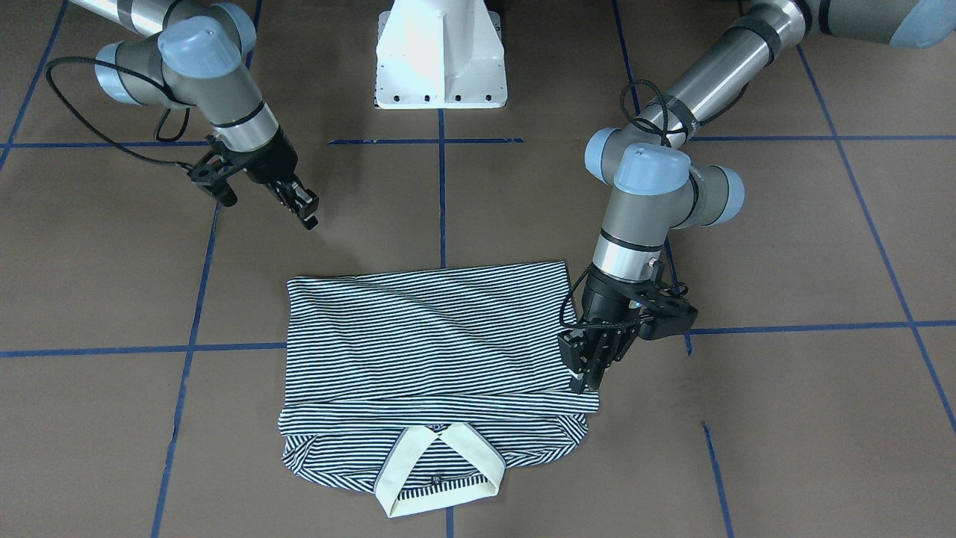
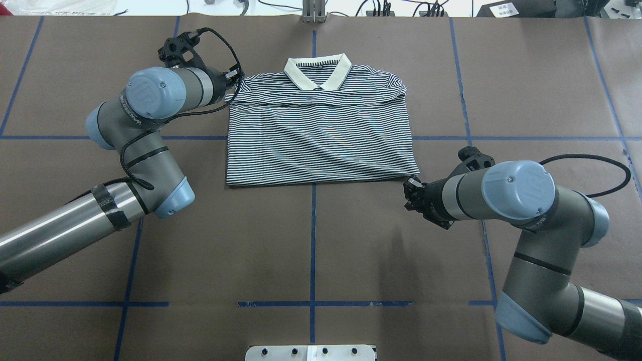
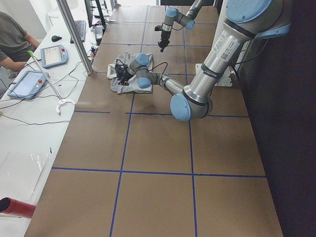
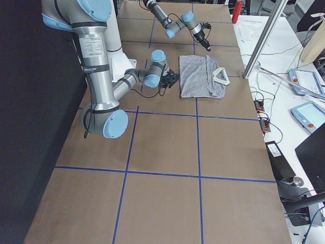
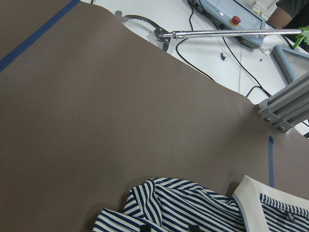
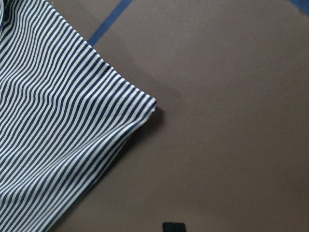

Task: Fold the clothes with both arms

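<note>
Though beside shirt point(image 6: 58, 121), right tool point(image 6: 173, 226) cropped.

- My left arm point(image 2: 150, 165) and right arm point(image 2: 521, 200): grey metal tubes, light-blue joint caps.
- A black cable point(image 2: 592, 155) loops off each wrist.
- A black tape band point(image 2: 108, 205) wraps my left forearm.

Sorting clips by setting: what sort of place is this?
Likely a robotics lab: the left arm and right arm at a table gridded with blue tape, with a teach pendant, cables and a person at the side bench.
</note>
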`<state>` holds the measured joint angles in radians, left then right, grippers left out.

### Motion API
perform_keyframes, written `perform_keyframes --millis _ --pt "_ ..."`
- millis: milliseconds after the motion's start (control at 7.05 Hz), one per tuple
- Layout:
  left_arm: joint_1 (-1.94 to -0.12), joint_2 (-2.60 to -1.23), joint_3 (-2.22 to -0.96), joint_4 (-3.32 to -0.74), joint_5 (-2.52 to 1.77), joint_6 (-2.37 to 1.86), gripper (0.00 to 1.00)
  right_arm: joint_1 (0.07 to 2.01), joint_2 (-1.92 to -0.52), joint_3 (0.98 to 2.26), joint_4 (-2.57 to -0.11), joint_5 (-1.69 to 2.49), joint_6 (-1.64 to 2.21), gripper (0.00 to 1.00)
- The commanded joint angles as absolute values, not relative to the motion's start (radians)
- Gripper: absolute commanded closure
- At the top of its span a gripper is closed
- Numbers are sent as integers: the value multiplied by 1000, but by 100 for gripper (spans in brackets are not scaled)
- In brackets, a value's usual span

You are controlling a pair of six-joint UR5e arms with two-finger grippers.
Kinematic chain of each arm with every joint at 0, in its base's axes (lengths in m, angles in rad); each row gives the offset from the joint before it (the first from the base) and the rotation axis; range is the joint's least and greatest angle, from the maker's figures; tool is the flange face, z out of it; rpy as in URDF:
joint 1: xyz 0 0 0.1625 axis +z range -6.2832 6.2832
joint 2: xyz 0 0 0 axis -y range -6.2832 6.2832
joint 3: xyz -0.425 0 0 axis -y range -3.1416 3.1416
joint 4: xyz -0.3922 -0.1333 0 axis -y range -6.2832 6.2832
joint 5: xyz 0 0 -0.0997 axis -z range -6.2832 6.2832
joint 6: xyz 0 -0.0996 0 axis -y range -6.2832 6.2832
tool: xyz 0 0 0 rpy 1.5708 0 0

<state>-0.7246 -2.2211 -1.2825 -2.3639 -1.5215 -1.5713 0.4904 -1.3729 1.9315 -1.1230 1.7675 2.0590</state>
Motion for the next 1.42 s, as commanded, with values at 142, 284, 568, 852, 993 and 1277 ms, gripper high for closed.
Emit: perform_keyframes --millis 142,284,568,852,993,1277 --pt "-724 -2209 -1284 -2370 -1522 -1572 62 481 -1370 1918 -1126 1696 2077 63" --pt "-724 -2209 -1284 -2370 -1522 -1572 62 503 -1288 1814 -1126 1662 2075 51" --pt "-724 -2209 -1298 -2367 -1520 -1572 62 555 -1209 1700 -1126 1660 2074 43" --pt "-723 -2209 -1305 -2364 -1519 -1574 62 566 -1210 1675 -1126 1663 2071 36" --pt "-724 -2209 -1310 -2362 -1519 -1572 62 566 -1212 1672 -1126 1663 2057 36" --pt "-723 -2209 -1310 -2362 -1519 -1574 62 575 -1215 1674 -1126 1669 2045 36"
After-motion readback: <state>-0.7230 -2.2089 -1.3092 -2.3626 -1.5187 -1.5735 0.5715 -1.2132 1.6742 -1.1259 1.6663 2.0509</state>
